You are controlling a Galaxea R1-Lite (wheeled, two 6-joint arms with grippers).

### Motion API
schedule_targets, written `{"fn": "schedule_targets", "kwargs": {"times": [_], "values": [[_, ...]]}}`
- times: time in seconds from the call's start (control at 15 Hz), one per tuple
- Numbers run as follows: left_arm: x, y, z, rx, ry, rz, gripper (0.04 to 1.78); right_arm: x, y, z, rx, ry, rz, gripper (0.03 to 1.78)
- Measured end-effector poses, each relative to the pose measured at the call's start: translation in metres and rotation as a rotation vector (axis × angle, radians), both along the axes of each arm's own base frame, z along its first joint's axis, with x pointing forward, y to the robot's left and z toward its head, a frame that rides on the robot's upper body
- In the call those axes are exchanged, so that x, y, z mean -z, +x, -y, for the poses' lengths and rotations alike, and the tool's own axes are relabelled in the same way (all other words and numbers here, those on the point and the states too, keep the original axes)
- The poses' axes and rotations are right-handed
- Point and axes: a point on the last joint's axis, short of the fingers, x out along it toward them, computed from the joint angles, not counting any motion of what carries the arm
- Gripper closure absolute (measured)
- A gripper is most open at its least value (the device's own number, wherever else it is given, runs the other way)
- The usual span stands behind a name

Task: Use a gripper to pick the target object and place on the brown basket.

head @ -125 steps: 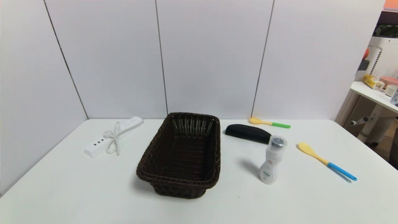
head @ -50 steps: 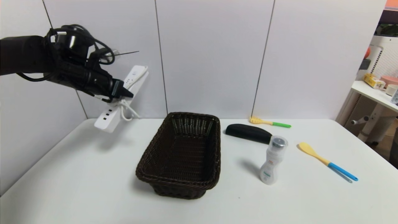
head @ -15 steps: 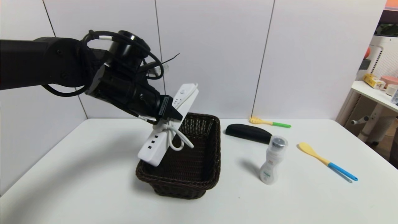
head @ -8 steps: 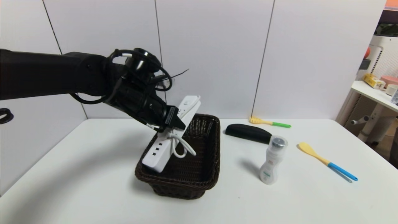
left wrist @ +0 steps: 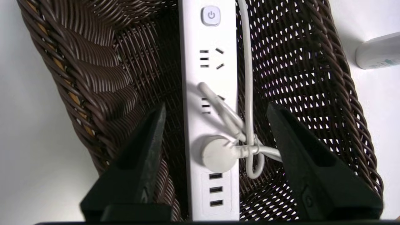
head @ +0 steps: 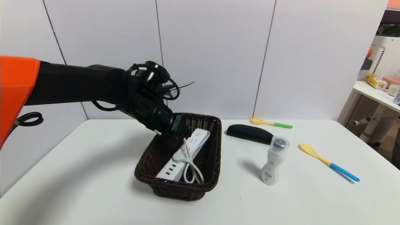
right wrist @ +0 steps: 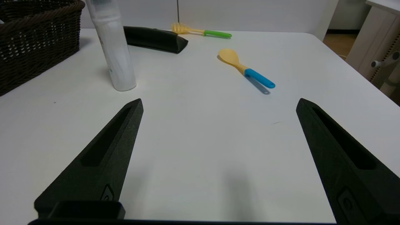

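Note:
The white power strip [head: 184,154] lies lengthwise inside the brown basket [head: 147,154], its bundled cord on top. In the left wrist view the strip [left wrist: 207,78] lies between my spread fingers without touching them, inside the basket [left wrist: 93,68]. My left gripper [head: 182,130] is open and empty, just above the basket's far left part. My right gripper [right wrist: 218,104] is open and empty, low over the bare table at the right, out of the head view.
A small white bottle [head: 272,161] stands right of the basket, also in the right wrist view [right wrist: 112,47]. A black oblong case [head: 249,133], a yellow-green fork tool [head: 270,123] and a yellow-blue spoon [head: 328,162] lie on the right half. White walls stand behind and left.
The left gripper lowered the tilted power strip into the basket and opened. The strip now lies flat inside, free of the fingers.

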Motion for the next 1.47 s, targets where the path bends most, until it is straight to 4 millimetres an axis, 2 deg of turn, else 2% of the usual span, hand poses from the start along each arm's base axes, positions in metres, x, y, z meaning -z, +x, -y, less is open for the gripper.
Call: {"fn": "schedule_targets", "kwargs": {"times": [0.2,0.4,0.67,0.87,1.07,1.27,1.47], "values": [[-0.003,-0.001,-0.001,0.003,-0.001,0.009,0.45,0.000,0.000,0.000,0.000,0.000,0.000,0.12],[-0.025,-0.011,-0.006,0.006,-0.025,0.066,0.34,0.000,0.000,0.000,0.000,0.000,0.001,0.12],[-0.075,-0.045,-0.035,-0.024,-0.079,0.191,0.25,0.000,0.000,0.000,0.000,0.000,0.000,0.12],[-0.099,-0.081,-0.065,-0.052,-0.103,0.308,0.21,0.000,0.000,0.000,-0.001,0.000,0.000,0.12],[-0.105,-0.122,-0.096,-0.098,-0.127,0.433,0.18,0.000,0.000,0.000,0.000,0.000,0.001,0.12],[-0.102,-0.161,-0.121,-0.153,-0.145,0.527,0.16,0.000,0.000,0.000,0.000,0.000,0.000,0.12],[-0.095,-0.184,-0.133,-0.187,-0.155,0.589,0.15,0.000,0.000,0.000,0.000,0.000,0.001,0.12]]}}
